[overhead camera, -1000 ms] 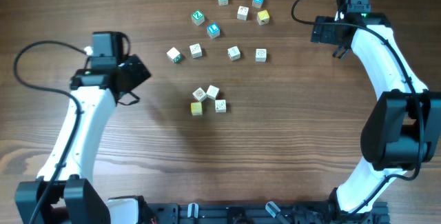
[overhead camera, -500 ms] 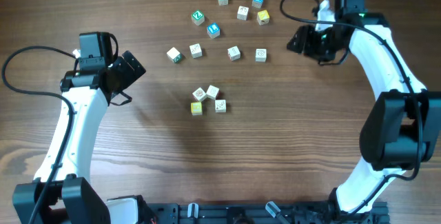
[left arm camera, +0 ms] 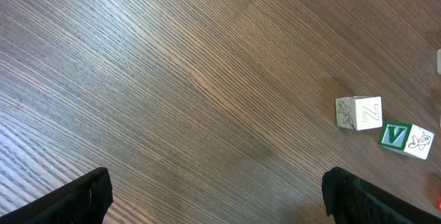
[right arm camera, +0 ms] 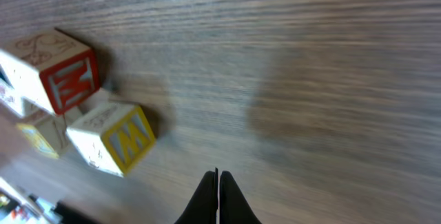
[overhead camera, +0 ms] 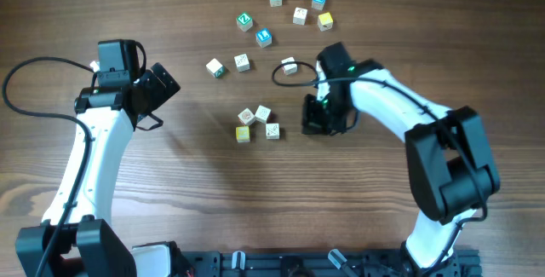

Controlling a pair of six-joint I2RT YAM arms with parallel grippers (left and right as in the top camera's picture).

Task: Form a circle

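In the overhead view, the circle (overhead camera: 257, 123) lies on the wooden table (overhead camera: 366, 226) a little left of the middle. It is a tight group of small cubes, three with cream faces and one yellow, and they sit close together, more as a clump than as a ring. The right gripper (overhead camera: 312, 124) is low over the table just to the right of this group and apart from it; from above I cannot tell how its fingers stand. The left gripper (overhead camera: 162, 89) is well apart, on the left side, above bare wood. The loose cubes (overhead camera: 263, 37) with green, blue and cream faces are scattered nearer the far edge. In the left wrist view, the left gripper (left arm camera: 217, 182) has its two fingers spread wide at the lower corners, with nothing between them, only the table (left arm camera: 172, 79). At the right stand a cream Z cube (left arm camera: 358, 112) and a green V cube (left arm camera: 405, 138), just beside each other. In the right wrist view, the right gripper (right arm camera: 218, 176) has its fingers pressed together, with nothing between them. The circle (right arm camera: 103, 134) is to the left, near but not touching, showing a red letter face and a yellow letter face.
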